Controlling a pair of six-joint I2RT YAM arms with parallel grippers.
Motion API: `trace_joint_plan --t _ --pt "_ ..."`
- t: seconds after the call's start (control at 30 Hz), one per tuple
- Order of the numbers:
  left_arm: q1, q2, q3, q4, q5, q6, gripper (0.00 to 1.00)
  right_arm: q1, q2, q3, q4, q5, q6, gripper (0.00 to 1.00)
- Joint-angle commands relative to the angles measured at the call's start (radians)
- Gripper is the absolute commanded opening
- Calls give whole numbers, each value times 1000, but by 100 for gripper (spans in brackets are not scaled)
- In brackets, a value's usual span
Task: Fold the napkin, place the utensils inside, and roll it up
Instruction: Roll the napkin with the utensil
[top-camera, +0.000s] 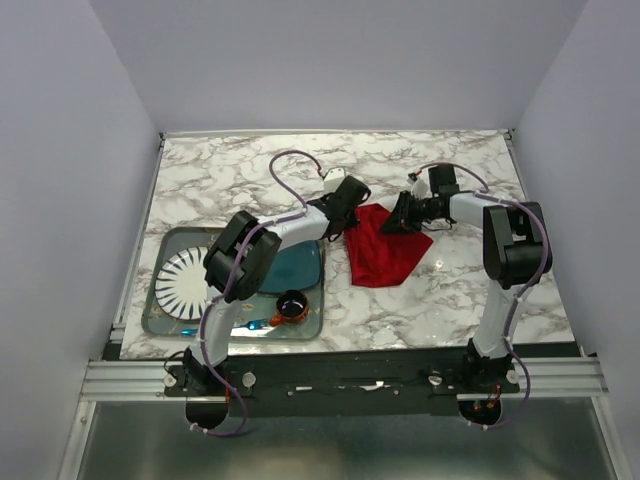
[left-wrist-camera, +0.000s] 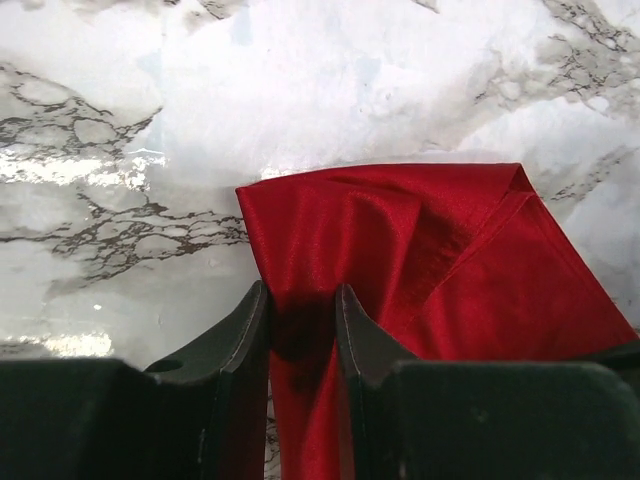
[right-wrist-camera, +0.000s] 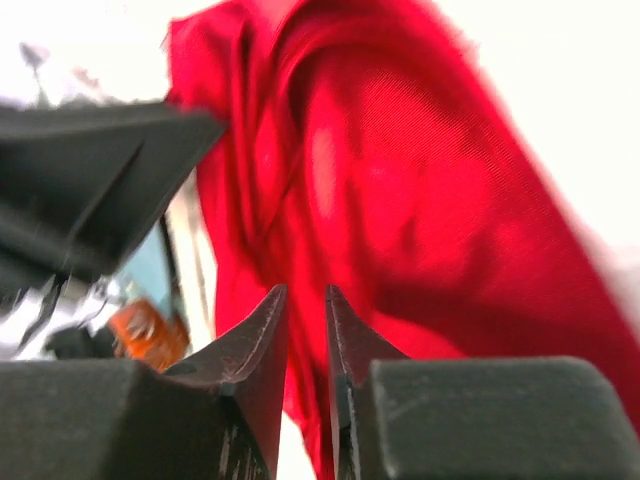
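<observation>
Marbled table (top-camera: 250, 170) carries the red napkin (top-camera: 385, 250); the left pincer (left-wrist-camera: 302, 295) nips its edge. Blurred, the right pincer (right-wrist-camera: 304, 292) stands nearly closed, its grip unclear. Corners should travel level and together.

The napkin (top-camera: 385, 255) lies near the middle of the tabletop (top-camera: 250, 170), its far edge caught between the left tool (top-camera: 350, 222) on its left and the right tool (top-camera: 400, 218) on its right. Left of the napkin, a tray (top-camera: 150, 312) sits toward the near edge. In it, one plate (top-camera: 185, 280) lies left, another plate (top-camera: 298, 262) right, with a cup (top-camera: 291, 303) just in front of that one.
</observation>
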Motion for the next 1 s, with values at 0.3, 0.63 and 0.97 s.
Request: trace_joint_plan --t 0.3,0.63,0.97 --pt "-73 -8 86 -169 -195 47 0 28 155 218 -176 275 -65 21" --pt "-73 72 233 -323 -198 27 0 76 90 328 -319 428 -168 32" --pt "-57 79 201 -303 -82 -44 0 134 -321 -125 -118 345 -44 54"
